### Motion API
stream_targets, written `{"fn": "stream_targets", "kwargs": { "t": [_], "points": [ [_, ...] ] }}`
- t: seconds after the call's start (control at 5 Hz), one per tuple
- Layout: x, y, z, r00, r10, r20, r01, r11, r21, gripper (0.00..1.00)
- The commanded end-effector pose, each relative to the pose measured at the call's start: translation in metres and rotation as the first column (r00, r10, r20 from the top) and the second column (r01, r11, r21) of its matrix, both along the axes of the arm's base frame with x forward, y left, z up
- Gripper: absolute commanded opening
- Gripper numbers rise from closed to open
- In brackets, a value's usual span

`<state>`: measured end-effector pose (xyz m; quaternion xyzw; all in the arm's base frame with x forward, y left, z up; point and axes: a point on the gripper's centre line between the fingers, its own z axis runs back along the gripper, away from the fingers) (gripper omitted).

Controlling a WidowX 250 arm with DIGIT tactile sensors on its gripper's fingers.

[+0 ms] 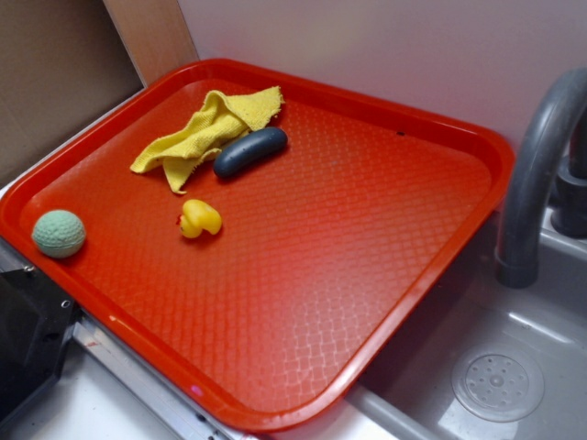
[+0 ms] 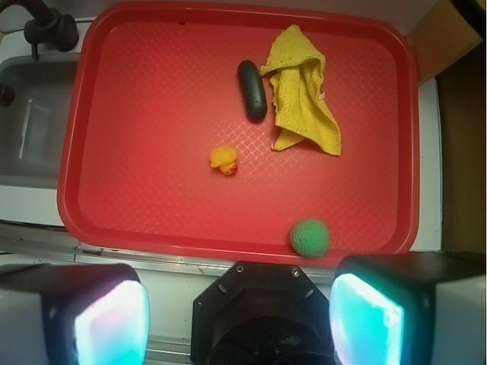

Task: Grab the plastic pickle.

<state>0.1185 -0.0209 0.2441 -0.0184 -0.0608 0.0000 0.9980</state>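
Observation:
The plastic pickle (image 1: pixel 249 151) (image 2: pixel 252 90) is a smooth dark grey-green oblong lying flat on the red tray (image 1: pixel 394 275) (image 2: pixel 152 205), touching the edge of a yellow cloth. In the wrist view my gripper (image 2: pixel 240 323) hangs high above the tray's near rim, well short of the pickle. Its two glowing pads (image 2: pixel 110 323) stand far apart with nothing between them, so it is open. The exterior view does not show the gripper.
A crumpled yellow cloth (image 1: pixel 206 133) (image 2: pixel 304 95) lies beside the pickle. A small yellow rubber duck (image 1: pixel 199 219) (image 2: pixel 224 160) sits mid-tray. A pale green dimpled ball (image 1: pixel 59 233) (image 2: pixel 310 238) rests by the tray's rim. A grey sink (image 1: pixel 514 367) with a faucet (image 1: pixel 537 174) adjoins the tray.

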Motion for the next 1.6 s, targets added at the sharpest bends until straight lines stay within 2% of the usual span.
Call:
{"fn": "stream_targets", "kwargs": {
  "t": [0.0,0.2,0.6,0.8,1.0,1.2,1.4],
  "points": [
    [0.0,0.0,0.0,1.0,0.0,0.0,0.0,1.0,0.0,1.0],
    [0.02,-0.002,-0.008,1.0,0.016,0.01,-0.016,1.0,-0.005,1.0],
    [0.08,-0.002,-0.037,0.997,0.04,0.072,-0.038,0.999,-0.029,1.0],
    [0.112,0.001,-0.066,0.995,-0.036,0.097,0.039,0.999,-0.024,1.0],
    [0.132,0.004,-0.098,0.996,-0.056,0.075,0.055,0.998,0.006,1.0],
    [0.149,0.013,-0.122,0.995,-0.073,0.064,0.074,0.997,-0.013,1.0],
    [0.161,0.014,-0.147,0.996,-0.084,0.012,0.084,0.996,-0.004,1.0]
  ]
}}
